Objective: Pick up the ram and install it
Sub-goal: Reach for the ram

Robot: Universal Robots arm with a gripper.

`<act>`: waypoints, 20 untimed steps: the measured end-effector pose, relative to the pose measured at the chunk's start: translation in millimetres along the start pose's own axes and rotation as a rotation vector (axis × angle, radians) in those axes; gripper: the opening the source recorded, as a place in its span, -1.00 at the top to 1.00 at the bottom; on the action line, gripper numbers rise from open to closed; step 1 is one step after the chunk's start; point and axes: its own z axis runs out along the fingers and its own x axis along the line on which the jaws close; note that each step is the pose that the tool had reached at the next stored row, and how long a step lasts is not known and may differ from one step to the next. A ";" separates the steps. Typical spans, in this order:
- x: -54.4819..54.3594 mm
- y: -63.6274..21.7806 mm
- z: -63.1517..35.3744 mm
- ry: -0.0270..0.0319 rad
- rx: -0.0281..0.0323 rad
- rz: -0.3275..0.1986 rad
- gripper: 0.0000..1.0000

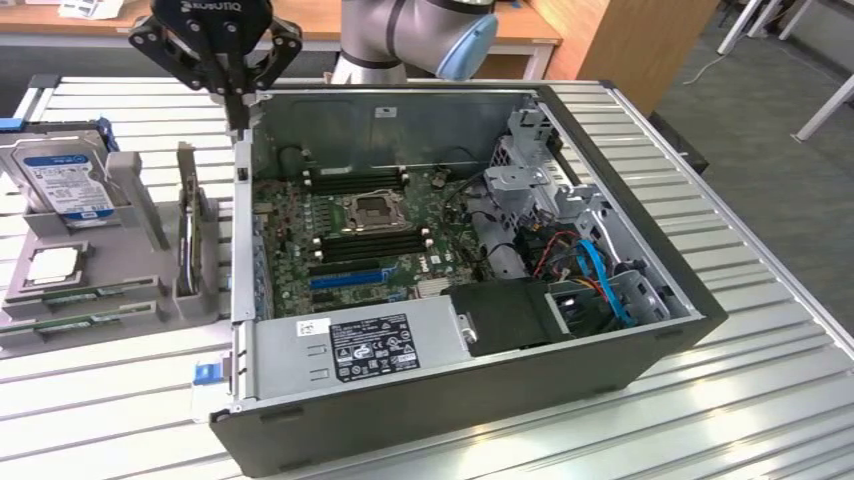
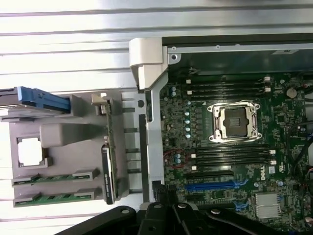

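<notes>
Two ram sticks [image 1: 83, 294] [image 1: 67, 325], thin green boards, lie flat in the front slots of a grey holder [image 1: 134, 180] on the exterior view's left. The wrist view has them as ram [image 2: 55, 178] [image 2: 54, 198] too. My gripper [image 1: 238, 112] hangs above the case's left wall, behind the holder, well away from the ram. Its fingers are shut with nothing between them. In the wrist view the gripper [image 2: 163, 197] sits over the case wall. The motherboard's long black memory slots [image 1: 367, 245] [image 2: 230, 156] lie beside the processor socket [image 1: 370, 210].
The open computer case [image 1: 641, 340] stands on a slatted metal table [image 1: 747, 250]. The holder also carries a hard drive [image 1: 60, 180], a square processor chip [image 1: 54, 265] and an upright graphics card. A power supply [image 1: 360, 345] and cables [image 1: 601, 280] crowd the case's front and right.
</notes>
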 end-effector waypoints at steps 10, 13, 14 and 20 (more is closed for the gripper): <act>18.2 -1.4 -0.4 -0.0001 -0.0001 0.000 0.80; 22.6 -1.7 -0.5 0.0000 -0.0001 0.000 0.80; 24.3 -1.8 -0.5 -0.0001 0.0000 0.000 0.80; 35.9 -2.7 -0.7 0.0000 0.0000 0.000 0.80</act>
